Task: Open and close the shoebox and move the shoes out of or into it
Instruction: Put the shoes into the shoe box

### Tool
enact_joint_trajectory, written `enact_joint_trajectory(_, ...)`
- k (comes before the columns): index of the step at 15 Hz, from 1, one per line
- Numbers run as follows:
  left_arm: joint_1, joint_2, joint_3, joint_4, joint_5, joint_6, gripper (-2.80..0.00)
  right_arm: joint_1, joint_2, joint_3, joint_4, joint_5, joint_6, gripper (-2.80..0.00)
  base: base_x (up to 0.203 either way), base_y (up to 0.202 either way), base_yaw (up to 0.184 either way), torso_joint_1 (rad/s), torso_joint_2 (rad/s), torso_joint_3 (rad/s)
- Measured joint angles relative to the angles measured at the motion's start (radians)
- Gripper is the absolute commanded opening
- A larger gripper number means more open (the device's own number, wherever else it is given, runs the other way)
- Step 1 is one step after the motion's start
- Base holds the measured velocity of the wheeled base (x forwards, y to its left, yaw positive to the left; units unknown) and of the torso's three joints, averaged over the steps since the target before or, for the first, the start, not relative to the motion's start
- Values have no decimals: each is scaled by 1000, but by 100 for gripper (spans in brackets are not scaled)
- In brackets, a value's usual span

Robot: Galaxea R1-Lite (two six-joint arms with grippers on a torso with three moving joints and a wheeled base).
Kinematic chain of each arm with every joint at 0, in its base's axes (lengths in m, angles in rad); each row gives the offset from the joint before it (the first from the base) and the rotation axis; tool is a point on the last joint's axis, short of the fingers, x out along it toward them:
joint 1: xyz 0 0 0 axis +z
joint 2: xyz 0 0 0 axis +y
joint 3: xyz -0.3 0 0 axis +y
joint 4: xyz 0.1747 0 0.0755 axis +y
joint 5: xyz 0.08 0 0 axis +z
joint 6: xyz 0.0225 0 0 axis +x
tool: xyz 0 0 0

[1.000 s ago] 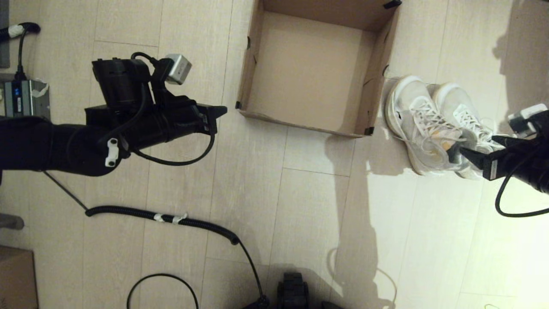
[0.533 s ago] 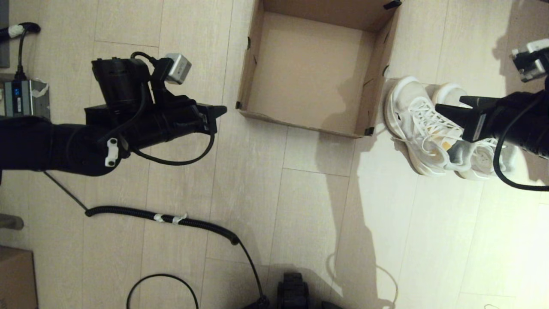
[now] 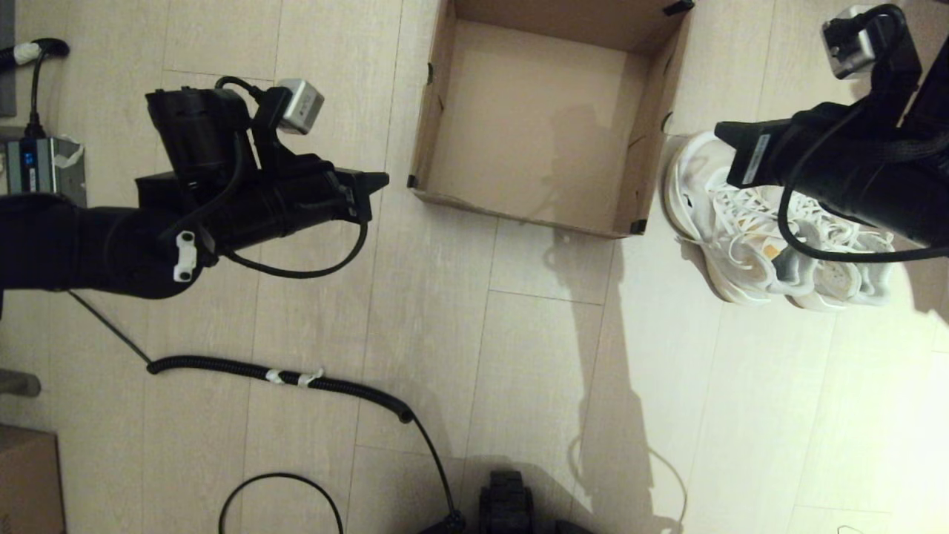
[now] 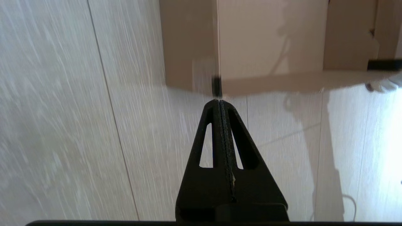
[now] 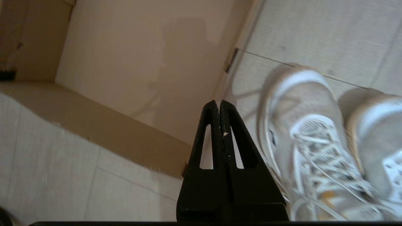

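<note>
The brown shoebox (image 3: 645, 170) stands open and empty on the floor, black tape on its near corners; its lid is out of view. The white sneakers (image 3: 749, 237) lie side by side on the floor just right of the box, toes pointing away. My right gripper (image 3: 719, 132) is shut and empty, raised above the sneakers' toes beside the box's right wall (image 5: 113, 131); the sneakers (image 5: 314, 135) show next to it in the right wrist view. My left gripper (image 3: 384, 180) is shut and empty, hovering left of the box's near left corner (image 4: 216, 84).
A coiled black cable (image 3: 282, 374) runs across the floor in front of the left arm. A grey device (image 3: 37, 167) sits at the far left. A plain brown carton (image 3: 26, 482) is at the bottom left corner.
My right arm has lifted off the sneakers' heels and swung back and upward over their toes toward the box. The left arm shifted slightly.
</note>
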Motion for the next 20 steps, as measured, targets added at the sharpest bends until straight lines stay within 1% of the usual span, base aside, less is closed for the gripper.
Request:
enact_joint_trajectory(3,1,10,-53,0,2,-4,-280,50,80,-84,-3,-59,32,-280,0,0,0,0,0,0)
enact_joint_trajectory(6,0,19,-70,-9,2,-6,-280,90,165,-164,-3,-109,50,-280,0,0,0,0,0,0)
enact_joint_trajectory(9,0,28,-67,-79,3,-4,-280,110,256,-224,-12,-114,55,-280,0,0,0,0,0,0)
enact_joint_trajectory(15,-2,42,-68,-84,1,-2,-280,123,408,-320,-33,-115,59,-280,0,0,0,0,0,0)
enact_joint_trajectory(17,-2,43,-68,-84,0,-3,-280,132,463,-382,-33,-115,62,-280,0,0,0,0,0,0)
enact_joint_trajectory(20,0,45,-67,-84,0,-5,-280,153,558,-513,-18,-115,63,-280,0,0,0,0,0,0)
